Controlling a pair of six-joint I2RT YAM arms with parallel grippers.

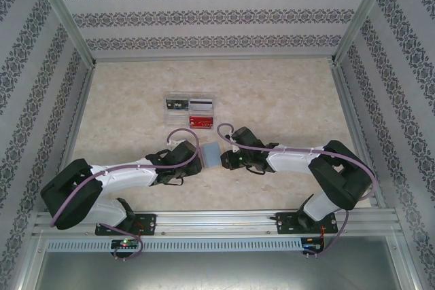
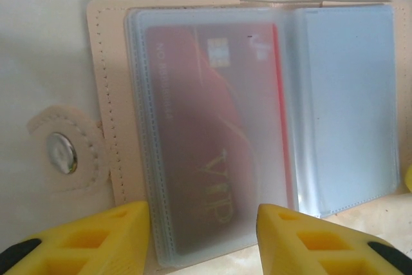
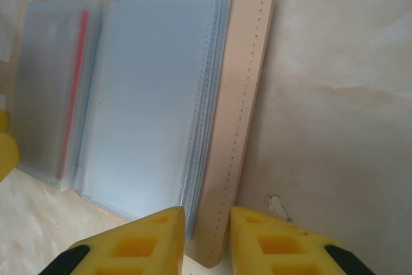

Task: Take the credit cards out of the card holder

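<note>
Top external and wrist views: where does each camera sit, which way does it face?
Top external: above, behind, facing down at the table; left arm and right arm show.
Left wrist: facing down at the card holder's red card; left gripper shows.
Right wrist: facing down at its other half; right gripper shows.
Wrists share the card holder.

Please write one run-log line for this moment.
card holder: lying open; red card: inside holder; left gripper: open, astride card's near end; right gripper: at right cover's edge
</note>
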